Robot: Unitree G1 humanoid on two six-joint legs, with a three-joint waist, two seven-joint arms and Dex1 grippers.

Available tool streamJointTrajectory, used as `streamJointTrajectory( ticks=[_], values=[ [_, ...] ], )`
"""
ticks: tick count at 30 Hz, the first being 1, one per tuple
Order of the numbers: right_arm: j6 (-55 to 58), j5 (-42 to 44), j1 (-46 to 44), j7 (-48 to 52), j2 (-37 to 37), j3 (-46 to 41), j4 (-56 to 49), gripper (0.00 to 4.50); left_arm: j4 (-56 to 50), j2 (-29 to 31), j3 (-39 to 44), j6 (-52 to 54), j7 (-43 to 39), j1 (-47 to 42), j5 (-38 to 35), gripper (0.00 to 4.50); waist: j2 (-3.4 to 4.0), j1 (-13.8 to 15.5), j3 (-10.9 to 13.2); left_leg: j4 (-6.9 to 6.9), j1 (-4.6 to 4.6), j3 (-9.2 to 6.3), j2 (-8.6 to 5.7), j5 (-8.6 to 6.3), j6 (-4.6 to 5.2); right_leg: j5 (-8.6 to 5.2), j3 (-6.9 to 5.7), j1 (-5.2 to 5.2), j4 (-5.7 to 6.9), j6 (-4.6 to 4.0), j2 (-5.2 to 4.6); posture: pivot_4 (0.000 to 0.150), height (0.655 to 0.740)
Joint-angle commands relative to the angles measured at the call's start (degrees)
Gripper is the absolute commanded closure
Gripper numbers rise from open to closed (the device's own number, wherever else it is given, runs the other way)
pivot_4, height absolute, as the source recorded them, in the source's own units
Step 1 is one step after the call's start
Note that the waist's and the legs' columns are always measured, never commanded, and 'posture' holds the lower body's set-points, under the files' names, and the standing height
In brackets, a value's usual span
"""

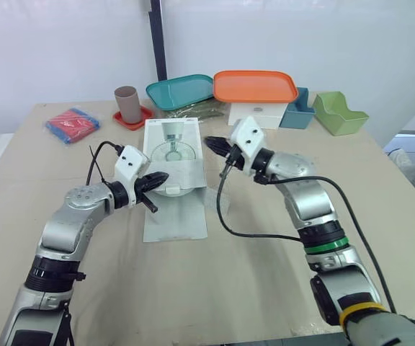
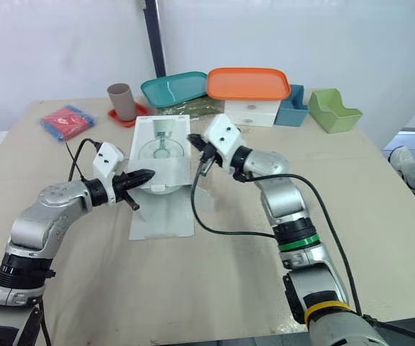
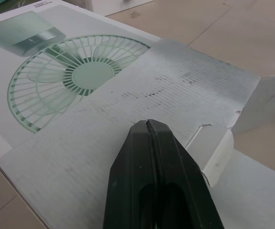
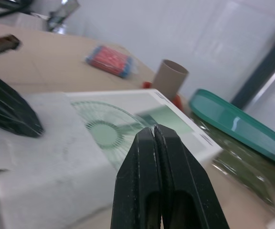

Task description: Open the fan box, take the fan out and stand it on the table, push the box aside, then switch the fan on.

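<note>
From the head, the fan box (image 1: 173, 155) lies flat on the bench (image 1: 229, 288) between the two end effectors. Its printed face is up, and its near flap (image 1: 175, 213) is folded out onto the bench. The left end effector (image 1: 158, 180) is closed on nothing, with its tips over the near end of the box where the flap hinges. Whether it touches the card cannot be told. The right end effector (image 1: 211, 144) is also closed and empty, just beside the box's right edge near the far end. Beyond both stand a brown cup (image 1: 127, 104), a teal tray (image 1: 181, 91), an orange tray (image 1: 255, 86), a blue bin (image 1: 299, 109) and a green bin (image 1: 339, 113). A red packet (image 1: 72, 124) lies well out past the left end effector.

In the left wrist view, the black fingers (image 3: 128, 167) are pressed together. The open flap lies under them and the printed fan picture (image 3: 78, 78) is just ahead of the tips. A small side flap (image 3: 214, 152) stands up beside them.

In the right wrist view, the fingers (image 4: 137, 181) meet at the tip. The box's printed face lies directly ahead. The left end effector's dark finger is over the flap to one side, and the cup, packet and teal tray lie farther off.
</note>
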Motion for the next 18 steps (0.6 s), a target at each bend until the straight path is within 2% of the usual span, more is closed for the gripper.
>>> streamJointTrajectory(
  ticks=[1, 4, 12, 16, 18],
  values=[
    [4.4, -1.5, 0.2, 1.3, 1.4, 5.0, -3.6, 4.46, -1.2, 1.3, 1.1, 0.8, -0.6, 1.6, -0.6, 4.50, 0.00, 0.0, 0.0, 0.00, 0.00, 0.00, -0.01, 0.00, 0.00, 0.00, 0.00, 0.00, 0.00, 0.00, -0.01, 0.150, 0.7400],
    [6.4, -4.7, 0.8, 1.6, 0.5, 8.1, -1.9, 4.46, -2.0, 1.4, 2.4, 0.9, -1.0, 1.9, -2.0, 4.50, 0.02, 0.0, 0.0, 0.00, 0.01, -0.01, 0.00, 0.00, 0.00, 0.00, 0.00, -0.01, 0.01, 0.00, 0.01, 0.150, 0.7400],
    [7.3, -6.5, 1.5, 1.6, 0.2, 9.6, 0.5, 4.46, -5.1, 2.7, 5.7, 1.0, -4.4, 2.8, -7.4, 4.50, 0.00, 0.0, 0.0, 0.00, -0.02, 0.02, 0.00, 0.00, 0.01, 0.01, 0.01, -0.06, 0.02, -0.02, 0.00, 0.150, 0.7400],
    [6.7, -6.6, 1.3, 1.4, 0.6, 9.4, 0.7, 4.46, -8.6, 3.6, 8.5, 3.9, -7.1, 2.4, -14.0, 4.50, 0.00, 0.0, 0.0, 0.00, -0.03, 0.00, 0.00, -0.01, 0.01, 0.02, -0.01, -0.04, 0.02, -0.03, 0.00, 0.150, 0.7400],
    [6.7, -6.6, 1.4, 1.2, 0.8, 9.4, 0.6, 4.46, -11.3, 4.3, 7.2, 5.8, -7.7, 3.5, -15.6, 4.50, 0.00, 0.0, 0.0, 0.00, -0.03, 0.00, 0.00, -0.01, 0.02, 0.02, -0.01, -0.04, 0.01, -0.03, 0.00, 0.150, 0.7400]
  ],
)
